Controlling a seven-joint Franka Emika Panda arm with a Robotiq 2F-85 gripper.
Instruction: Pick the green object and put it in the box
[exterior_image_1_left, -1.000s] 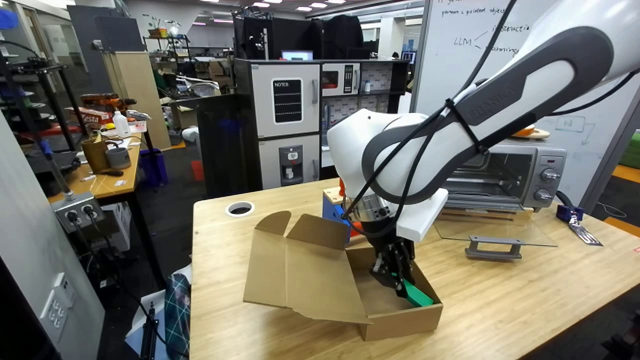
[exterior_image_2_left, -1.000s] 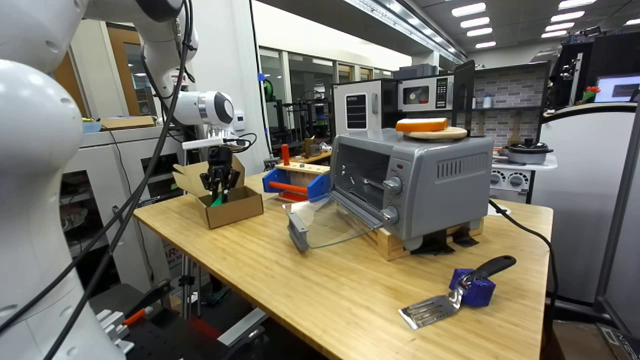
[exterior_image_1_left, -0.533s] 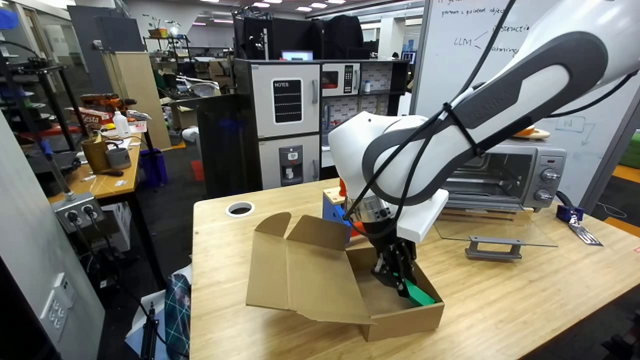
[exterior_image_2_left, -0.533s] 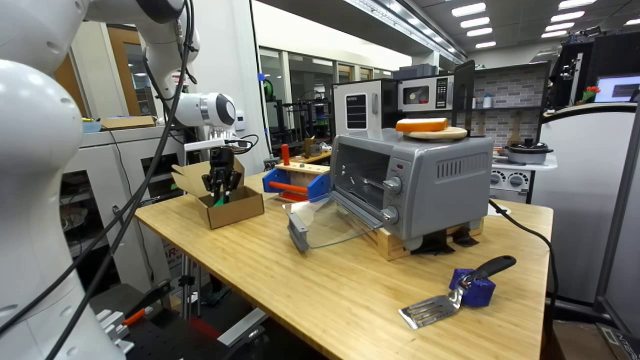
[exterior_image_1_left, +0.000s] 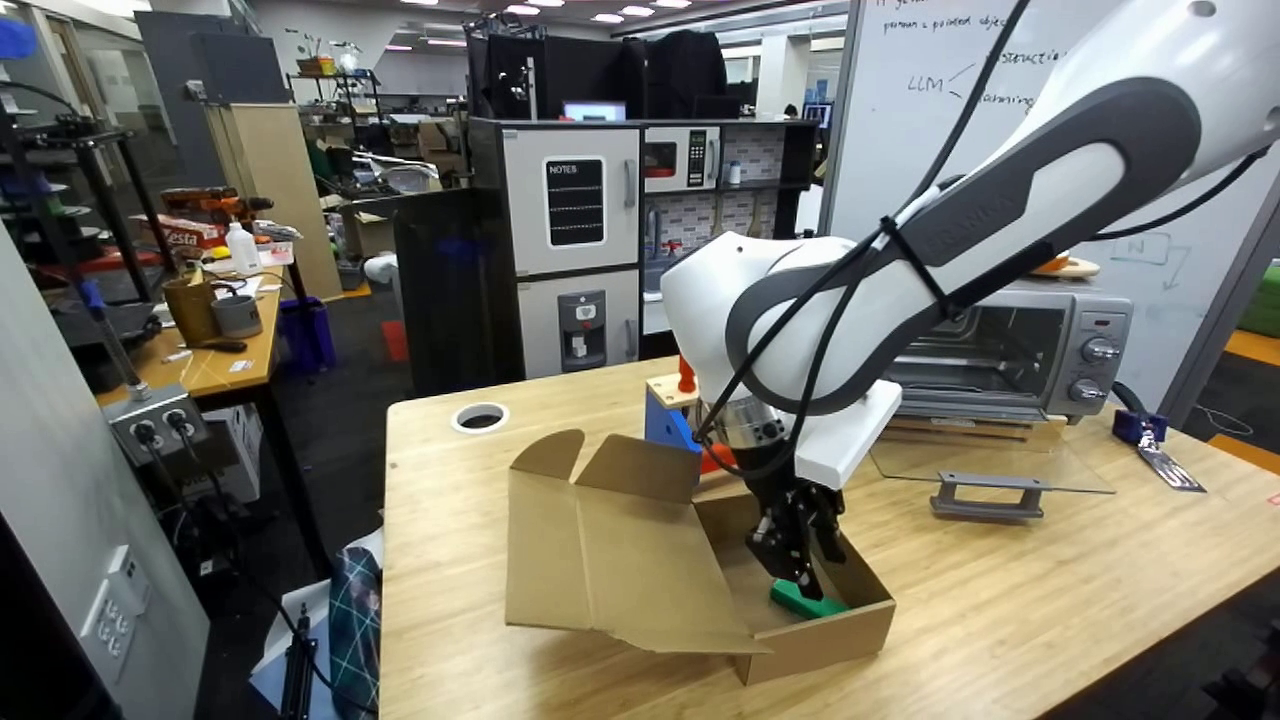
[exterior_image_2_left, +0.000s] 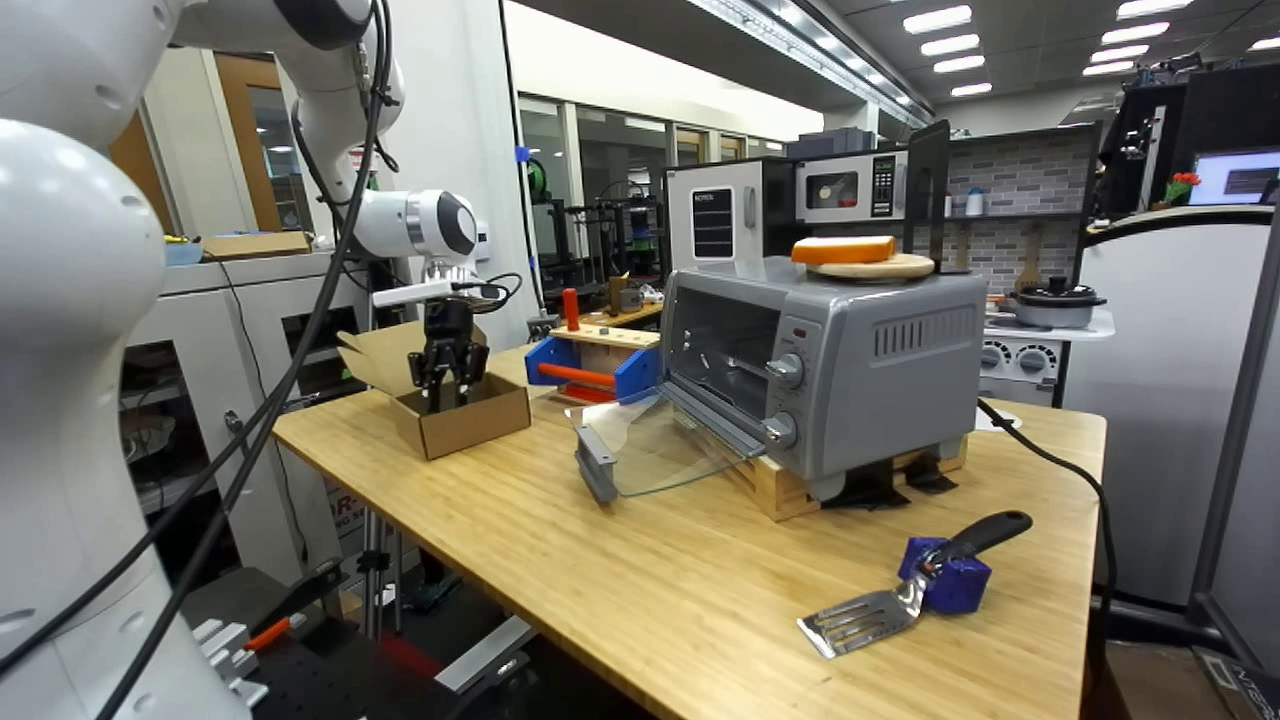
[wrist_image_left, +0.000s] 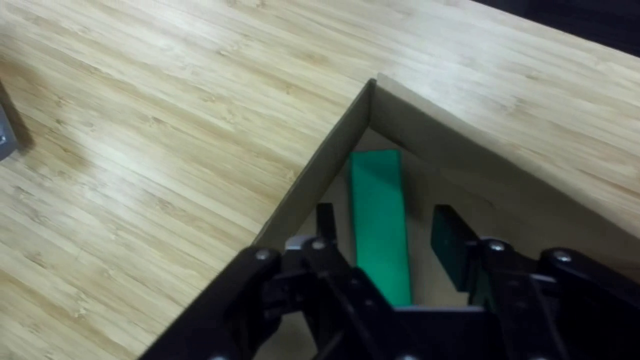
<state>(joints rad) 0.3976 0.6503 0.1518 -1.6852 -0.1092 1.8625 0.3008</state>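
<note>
The green object (exterior_image_1_left: 795, 598) lies on the floor of the brown cardboard box (exterior_image_1_left: 815, 648), near one corner. In the wrist view the green object (wrist_image_left: 377, 195) lies lengthwise between my fingers, with a gap on both sides. The box walls (wrist_image_left: 450, 135) show around it there. My gripper (exterior_image_1_left: 822, 572) is open and points down inside the box, just above the green object, not holding it. In an exterior view the gripper (exterior_image_2_left: 448, 398) also shows inside the box (exterior_image_2_left: 475, 425), whose wall hides the green object. The wrist view shows the gripper (wrist_image_left: 385, 225) with fingers apart.
The large box flap (exterior_image_1_left: 640, 560) is folded outward, slanting up above the table. A blue, red and wooden toy (exterior_image_2_left: 590, 370) stands behind the box. A toaster oven (exterior_image_2_left: 890, 360) has its glass door lowered, its grey handle (exterior_image_1_left: 988, 497) reaching out. A spatula (exterior_image_2_left: 870, 615) rests on a purple block (exterior_image_2_left: 958, 585).
The fingers have opened and the green object has gone from tilted in the gripper to lying on the box floor. The gripper and box have shifted slightly right in both exterior views.
</note>
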